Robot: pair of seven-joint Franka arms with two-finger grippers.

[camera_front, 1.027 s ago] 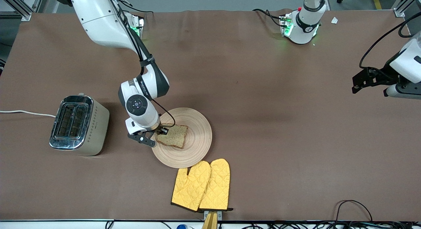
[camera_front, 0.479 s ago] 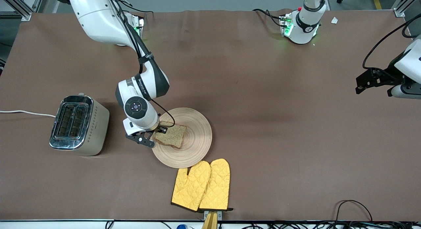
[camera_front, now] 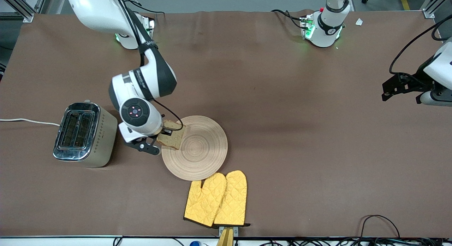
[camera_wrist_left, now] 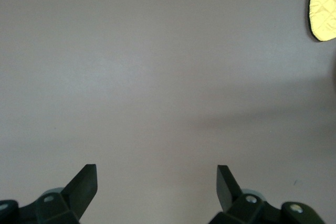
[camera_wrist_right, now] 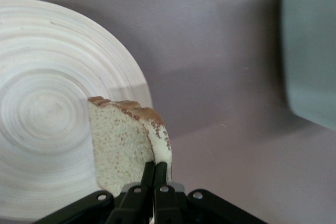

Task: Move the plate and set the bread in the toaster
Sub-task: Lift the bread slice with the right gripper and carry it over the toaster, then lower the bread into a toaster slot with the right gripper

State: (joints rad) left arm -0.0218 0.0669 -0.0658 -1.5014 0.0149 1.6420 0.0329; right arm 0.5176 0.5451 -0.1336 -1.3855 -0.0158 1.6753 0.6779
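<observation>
Right end effector (camera_front: 163, 133) pinching bread (camera_front: 172, 137)

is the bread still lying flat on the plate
No, the bread hangs on edge in the shut right gripper, lifted over the rim of the plate toward the toaster.

Front view. The right gripper (camera_front: 163, 133) is clamped on the bread (camera_front: 172, 135), held tilted in the air over the plate's (camera_front: 197, 148) rim, on the side toward the toaster (camera_front: 84, 134). The toaster stands toward the right arm's end of the table (camera_front: 300, 133), its white cord (camera_front: 28, 121) trailing off the edge. Two yellow oven mitts (camera_front: 217, 199) lie just beside the plate, nearer the camera. The left gripper (camera_front: 387, 89) waits open above the left arm's end
</observation>
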